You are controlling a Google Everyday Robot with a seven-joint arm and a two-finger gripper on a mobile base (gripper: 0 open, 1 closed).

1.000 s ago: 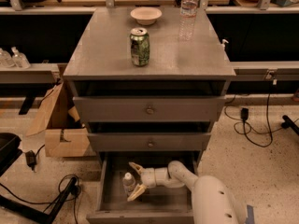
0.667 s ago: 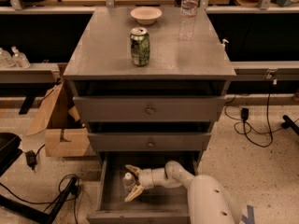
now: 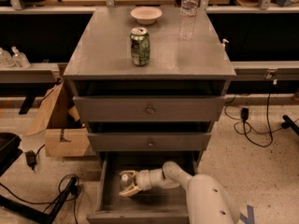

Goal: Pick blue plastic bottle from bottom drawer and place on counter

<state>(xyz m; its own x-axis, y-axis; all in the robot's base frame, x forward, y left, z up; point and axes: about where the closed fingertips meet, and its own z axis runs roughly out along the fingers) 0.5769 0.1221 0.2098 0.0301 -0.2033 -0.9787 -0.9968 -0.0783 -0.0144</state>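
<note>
Your gripper [image 3: 128, 184] is down in the bottom drawer [image 3: 159, 205], at the blue plastic bottle [image 3: 124, 181].
Its fingers [image 3: 127, 193] stand apart, one on either side of the bottle, in the drawer's left half; the desk [image 3: 103, 55] above carries a green can [image 3: 140, 46], water bottle [image 3: 188, 13] and bowl [image 3: 146, 15].

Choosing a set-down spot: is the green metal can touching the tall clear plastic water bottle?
Apart: camera view shows grey counter between can and water bottle. The gripper is in the bottom drawer.
</note>
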